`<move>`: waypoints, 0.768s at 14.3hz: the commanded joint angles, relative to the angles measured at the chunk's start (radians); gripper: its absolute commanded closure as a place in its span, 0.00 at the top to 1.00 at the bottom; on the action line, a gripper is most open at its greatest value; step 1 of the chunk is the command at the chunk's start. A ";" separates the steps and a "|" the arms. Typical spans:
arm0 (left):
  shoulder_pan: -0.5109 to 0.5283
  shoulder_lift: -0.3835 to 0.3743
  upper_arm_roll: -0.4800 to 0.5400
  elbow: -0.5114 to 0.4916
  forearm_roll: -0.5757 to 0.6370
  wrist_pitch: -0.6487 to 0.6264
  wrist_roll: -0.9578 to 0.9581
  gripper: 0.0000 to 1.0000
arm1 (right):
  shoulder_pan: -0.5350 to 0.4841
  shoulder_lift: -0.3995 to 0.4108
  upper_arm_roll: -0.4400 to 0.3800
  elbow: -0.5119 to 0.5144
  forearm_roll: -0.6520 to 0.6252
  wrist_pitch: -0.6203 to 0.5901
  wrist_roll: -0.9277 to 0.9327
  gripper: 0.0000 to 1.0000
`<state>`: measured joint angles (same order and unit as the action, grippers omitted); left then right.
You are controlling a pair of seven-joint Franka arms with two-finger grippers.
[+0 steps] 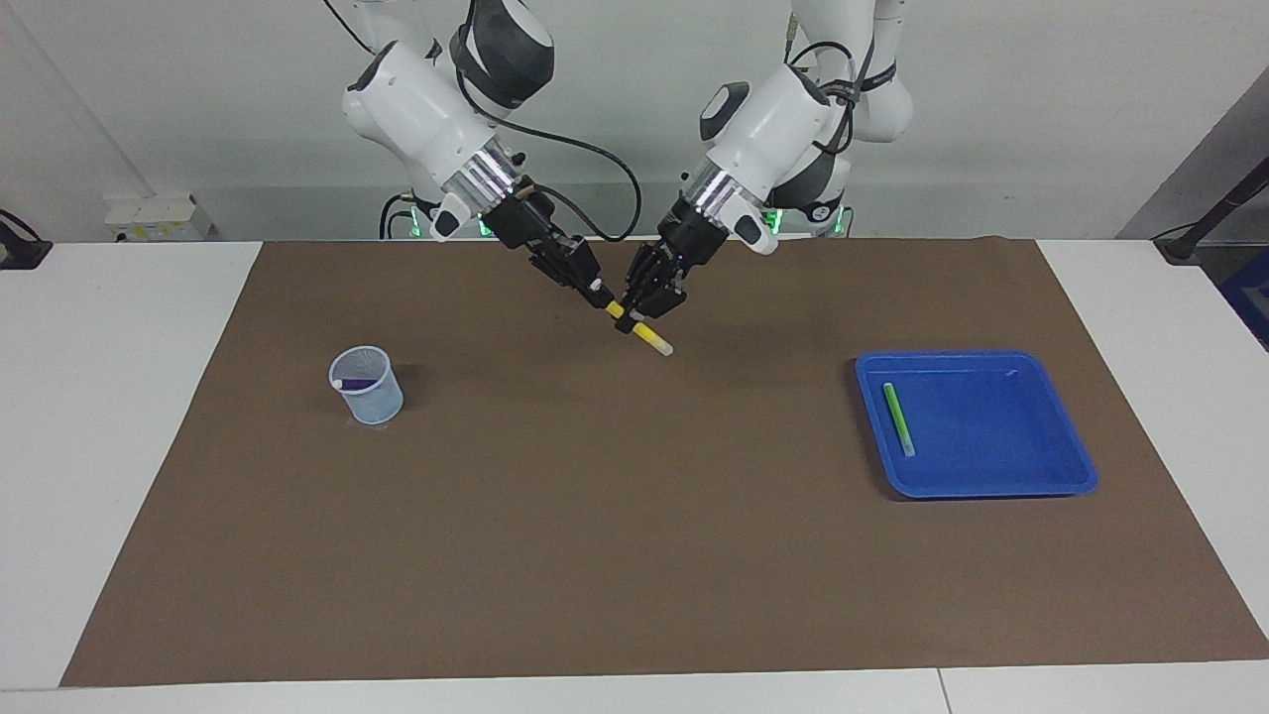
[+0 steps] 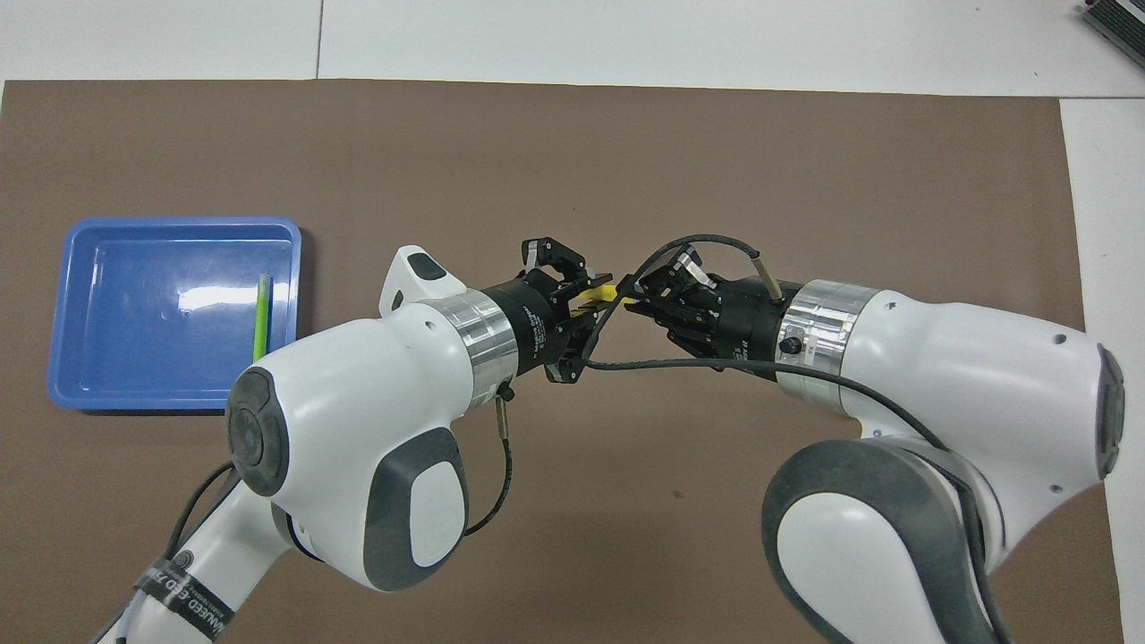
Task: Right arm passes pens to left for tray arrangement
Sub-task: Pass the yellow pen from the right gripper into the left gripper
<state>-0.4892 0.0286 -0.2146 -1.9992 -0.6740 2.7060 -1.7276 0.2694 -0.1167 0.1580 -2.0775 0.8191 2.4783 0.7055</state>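
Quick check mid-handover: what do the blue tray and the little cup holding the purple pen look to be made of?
Blue tray: looks like moulded plastic with a glossy finish; the overhead view shows a bright glare patch on its floor, and its corners are rounded. Cup: seems to be fine mesh, pale blue; the wall looks finely patterned, and the purple pen lies inside. Whether it is metal or plastic I cannot tell.

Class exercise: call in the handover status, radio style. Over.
Right end effector shut on yellow pen, left closing around it, above the mat. Green pen in tray; purple pen in cup. Nothing in the way.

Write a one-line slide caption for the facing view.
The right gripper grips the yellow pen as the left closes around it mid-handover above the mat.
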 commanded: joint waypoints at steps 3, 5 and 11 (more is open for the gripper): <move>-0.015 0.002 0.006 0.013 -0.007 -0.041 -0.004 0.00 | -0.001 -0.004 0.002 -0.004 0.029 0.017 0.005 0.00; -0.014 -0.002 0.004 0.010 -0.010 -0.041 -0.004 0.00 | -0.004 -0.004 0.002 -0.001 0.029 0.013 0.008 0.00; -0.014 -0.009 0.006 0.011 -0.002 -0.075 0.067 0.00 | -0.009 -0.006 -0.003 0.002 0.019 -0.016 0.019 1.00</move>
<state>-0.4928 0.0296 -0.2211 -1.9955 -0.6738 2.6756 -1.7141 0.2685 -0.1167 0.1554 -2.0757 0.8192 2.4791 0.7226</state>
